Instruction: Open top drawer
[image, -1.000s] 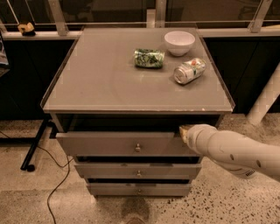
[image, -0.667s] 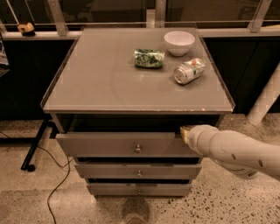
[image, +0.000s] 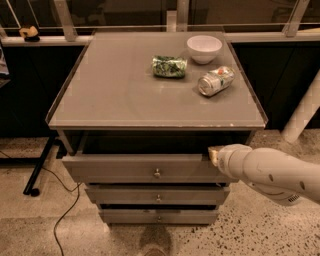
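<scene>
The top drawer (image: 125, 169) is the widest grey front under the cabinet top, with a small round metal knob (image: 157, 173) at its centre. It stands pulled out a little, with a dark gap above its upper edge. My gripper (image: 212, 155) comes in from the right on a thick white arm (image: 270, 172). Its tip sits at the right end of the drawer's upper edge, right of the knob. Only the tip shows past the arm.
On the grey cabinet top (image: 110, 90) stand a white bowl (image: 204, 48), a green crumpled packet (image: 169, 66) and a can lying on its side (image: 216, 81). Two narrower drawers (image: 156, 196) sit below. A black stand leg and cable (image: 42, 167) lie on the floor to the left.
The drawer front appears to have come out a little further toward the camera. The gripper stays at the right end of its upper edge.
</scene>
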